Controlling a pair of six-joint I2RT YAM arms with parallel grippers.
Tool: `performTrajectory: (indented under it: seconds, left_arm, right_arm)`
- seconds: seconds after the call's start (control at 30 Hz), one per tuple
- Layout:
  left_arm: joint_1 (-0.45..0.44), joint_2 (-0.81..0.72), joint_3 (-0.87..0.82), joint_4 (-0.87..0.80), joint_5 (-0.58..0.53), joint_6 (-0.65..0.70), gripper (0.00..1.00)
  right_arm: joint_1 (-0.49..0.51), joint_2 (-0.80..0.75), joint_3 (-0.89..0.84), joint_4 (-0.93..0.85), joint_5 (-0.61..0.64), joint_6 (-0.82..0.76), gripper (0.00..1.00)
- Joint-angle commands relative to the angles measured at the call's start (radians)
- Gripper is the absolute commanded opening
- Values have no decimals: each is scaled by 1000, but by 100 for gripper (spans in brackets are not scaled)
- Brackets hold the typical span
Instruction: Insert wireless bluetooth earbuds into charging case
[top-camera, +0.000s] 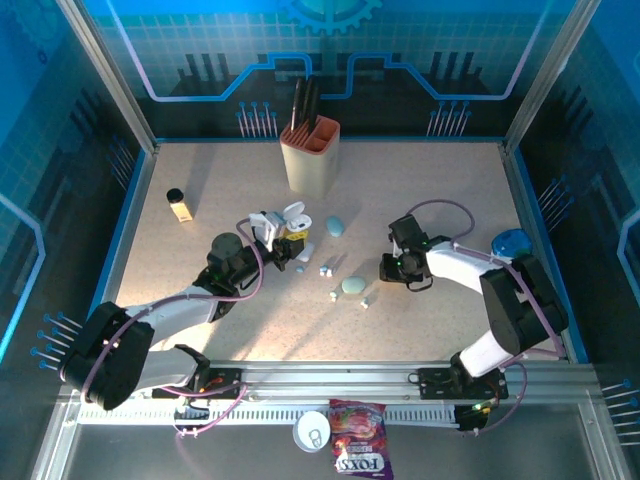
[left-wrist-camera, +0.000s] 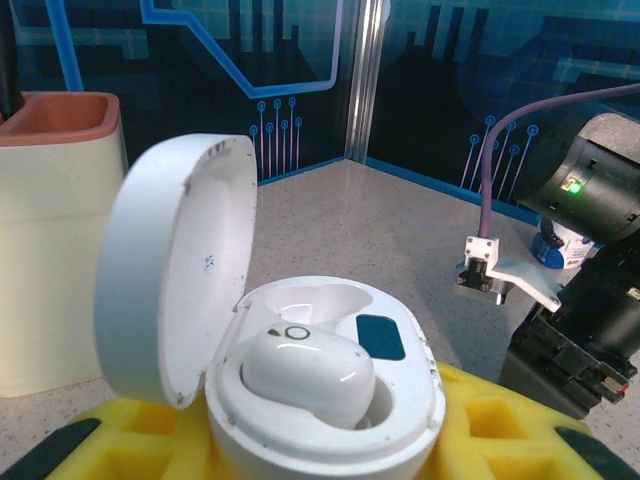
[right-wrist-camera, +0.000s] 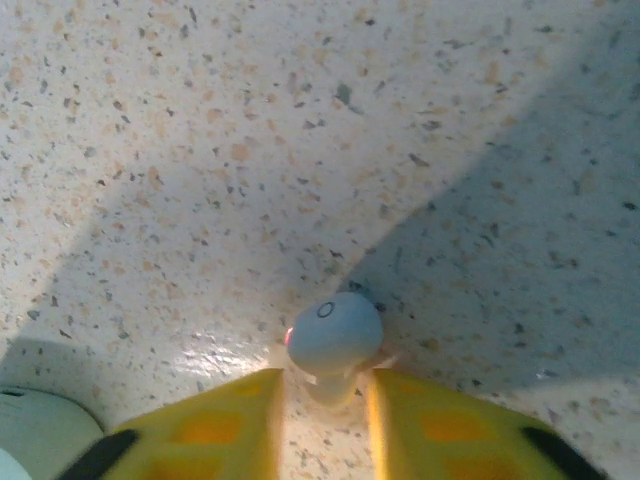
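The table (top-camera: 420, 190) is my work floor, and the tan holder (top-camera: 311, 155) stands at its far side, well out of the way. My left gripper (top-camera: 285, 240) is closed on the white case (left-wrist-camera: 320, 420). Its yellow pads (left-wrist-camera: 500, 425) clamp the base from both sides, so the mouth faces up and toward my other arm. The lid (left-wrist-camera: 180, 270) stands swung fully back, which leaves the sockets open from above. One bud (left-wrist-camera: 305, 375) already sits in one socket. The free socket (left-wrist-camera: 380, 337) beside it is, I judge, where the next one goes. Two teal pebble cases (top-camera: 335, 227) lie near the middle of the table, not my concern. My right gripper (right-wrist-camera: 325, 405) points down at the table with a second bud (right-wrist-camera: 335, 335) between its narrowly parted fingers. The fingers blur, so I cannot tell whether they pinch it or stand just clear. Small loose bits (top-camera: 326, 268) lie on the table between the two grippers, within reach of either.
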Motion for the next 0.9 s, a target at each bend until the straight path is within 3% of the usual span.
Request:
performTrajectory:
  seconds: [0.0,0.17,0.33,0.6,0.87]
  left_arm:
    - [3,-21,-2,1,23,20,23]
    - [4,-20,0,-8,17,19,23]
    - [4,-10,6,-10,-1,8,23]
    - [4,1,9,-12,9,7,23]
    - [6,18,10,5,22,-7,23]
  right_arm:
    - [-9,-51,8,-51,55,-8,45]
    - [34,-93,42,-82,177,-11,58]
    - [118,-23,105,-122,330,0,62]
    - [153,145,244,-202,365,-35,63]
    - [169,309,407,-411,399,-62,54]
